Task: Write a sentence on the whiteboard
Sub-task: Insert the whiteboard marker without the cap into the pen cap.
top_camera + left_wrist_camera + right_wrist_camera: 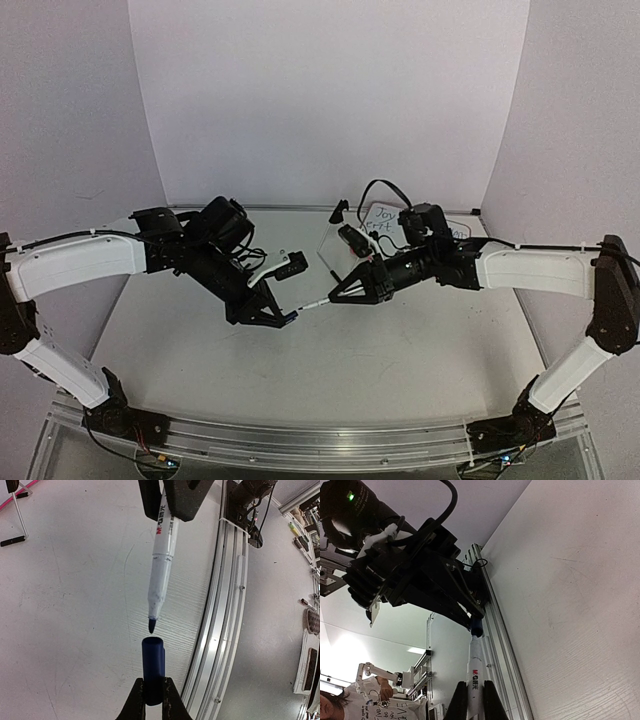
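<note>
My left gripper [287, 318] is shut on a blue marker cap [153, 667], open mouth facing the marker. My right gripper [335, 296] is shut on a white marker [163, 560] with a blue tip [151, 625]. The tip sits just short of the cap's mouth, with a small gap. In the right wrist view my fingers [459, 702] clamp the marker barrel [475, 672], and the cap [476, 628] sits in the left gripper [468, 622]. The whiteboard [384, 222] stands at the back behind the right arm, with blue words beginning "Joy" [379, 212]. Its pink rim [22, 490] shows in the left wrist view.
A black clip foot [12, 541] of the board lies on the table at the far left of the left wrist view. An aluminium rail [310, 440] runs along the table's near edge. White walls enclose the table on three sides.
</note>
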Robot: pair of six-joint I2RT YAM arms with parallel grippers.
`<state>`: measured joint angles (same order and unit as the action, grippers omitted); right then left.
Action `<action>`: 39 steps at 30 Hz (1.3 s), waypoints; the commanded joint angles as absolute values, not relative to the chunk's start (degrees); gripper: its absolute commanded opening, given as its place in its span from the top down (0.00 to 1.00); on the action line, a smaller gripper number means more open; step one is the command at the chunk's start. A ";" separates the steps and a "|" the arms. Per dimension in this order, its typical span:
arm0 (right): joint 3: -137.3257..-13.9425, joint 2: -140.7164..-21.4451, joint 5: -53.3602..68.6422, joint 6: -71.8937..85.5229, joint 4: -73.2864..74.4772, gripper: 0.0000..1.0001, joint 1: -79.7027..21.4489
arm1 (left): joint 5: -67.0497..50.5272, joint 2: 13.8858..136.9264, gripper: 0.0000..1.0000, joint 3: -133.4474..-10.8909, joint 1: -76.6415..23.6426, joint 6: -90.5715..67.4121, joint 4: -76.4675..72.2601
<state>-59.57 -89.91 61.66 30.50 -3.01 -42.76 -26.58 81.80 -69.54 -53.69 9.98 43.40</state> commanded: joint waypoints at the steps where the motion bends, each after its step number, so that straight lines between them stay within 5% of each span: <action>1: -60.12 -90.53 62.93 30.40 -4.83 1.00 -43.32 | -27.77 80.62 1.00 -71.01 -53.70 9.67 41.48; 39: -62.71 -94.66 63.32 29.72 -4.92 1.00 -45.73 | -32.57 85.14 1.00 -75.82 -54.14 11.43 42.78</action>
<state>-60.39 -93.85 63.23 30.45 -3.73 -44.79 -29.97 85.28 -72.27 -53.77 10.58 45.39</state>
